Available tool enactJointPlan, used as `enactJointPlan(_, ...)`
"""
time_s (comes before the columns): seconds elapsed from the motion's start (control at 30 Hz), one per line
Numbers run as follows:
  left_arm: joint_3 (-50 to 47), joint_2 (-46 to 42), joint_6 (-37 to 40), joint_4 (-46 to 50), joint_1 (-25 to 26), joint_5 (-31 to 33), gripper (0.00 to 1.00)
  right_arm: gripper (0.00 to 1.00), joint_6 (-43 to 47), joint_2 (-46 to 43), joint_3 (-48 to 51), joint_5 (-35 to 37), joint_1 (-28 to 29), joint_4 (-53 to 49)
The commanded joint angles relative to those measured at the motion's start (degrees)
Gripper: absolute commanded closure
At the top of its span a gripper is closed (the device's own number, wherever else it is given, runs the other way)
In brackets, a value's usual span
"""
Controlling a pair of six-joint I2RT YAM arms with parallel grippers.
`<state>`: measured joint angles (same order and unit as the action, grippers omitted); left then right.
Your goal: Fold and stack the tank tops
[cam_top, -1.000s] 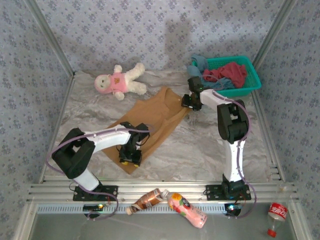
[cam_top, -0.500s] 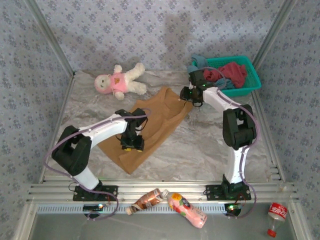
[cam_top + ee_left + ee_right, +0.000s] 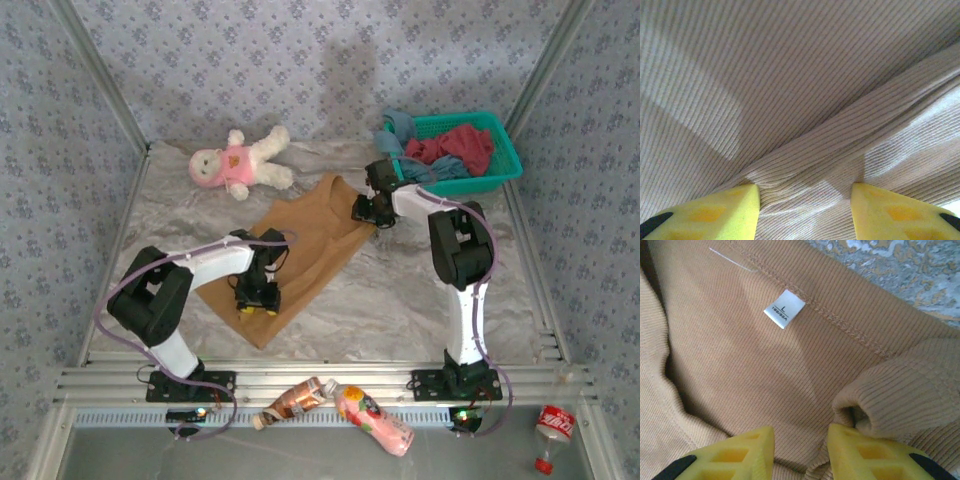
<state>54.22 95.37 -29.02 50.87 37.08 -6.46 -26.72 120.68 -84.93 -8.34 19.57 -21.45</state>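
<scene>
The tan top (image 3: pixel 300 245) lies spread slantwise on the worktop (image 3: pixel 400 290). The left pincer (image 3: pixel 257 306) presses on its near part, jaws half apart with a cloth ridge between them. The right pincer (image 3: pixel 362 215) sits at its far corner near the label (image 3: pixel 784 308), jaws partly apart over cloth. The red top (image 3: pixel 455 145) and blue top (image 3: pixel 400 125) lie in the basket (image 3: pixel 512 160).

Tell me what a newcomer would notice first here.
The tan-brown tank top lies spread in the middle, the left end effector down on its near part and the right end effector at its far right edge. Behind, a white plush doll in pink lies far left, and a teal basket holding red and blue cloth sits far right.
</scene>
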Motion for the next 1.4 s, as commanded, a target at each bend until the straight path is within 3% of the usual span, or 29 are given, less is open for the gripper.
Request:
enactJointPlan(0.0,-1.4,0.5,-0.5,-0.5,1.9,-2.3,0.49,0.64,0.0,-1.4,4.5,3.2,-1.2,-3.2)
enactJointPlan(0.33,-2.5,-2.8,-3.6,1.4,7.5,-6.4,0.49,0.63,0.9,-11.5,16.1,5.1,-3.8,-5.3)
enactJointPlan(0.5,-0.5,-6.0,-2.0,4.8,6.8,-5.2,0.49,0.63,0.5,-17.7,23.5,6.4,-4.6,-7.2)
enactJointPlan(0.67,3.3,-8.2,3.0,9.3,-0.7,-2.4,0.47,0.6,2.7,-21.1,22.9,6.5,-4.4,-6.1)
enactJointPlan(0.8,5.0,-9.0,6.9,10.0,-11.7,-1.8,0.47,0.56,4.3,-21.6,17.4,5.8,-2.7,-5.2)
enactJointPlan(0.9,8.0,-8.6,9.1,10.4,-16.6,2.1,0.47,0.52,6.3,-19.8,11.5,2.9,-0.2,-4.1)
enactJointPlan(1.1,7.6,-6.6,7.6,6.3,-28.8,2.6,0.48,0.48,7.2,-12.4,1.9,-1.2,3.7,-1.5)
enactJointPlan(1.37,7.2,-1.5,7.3,-1.0,-35.3,1.0,0.48,0.47,10.6,-0.6,-10.1,-4.9,8.4,1.1)
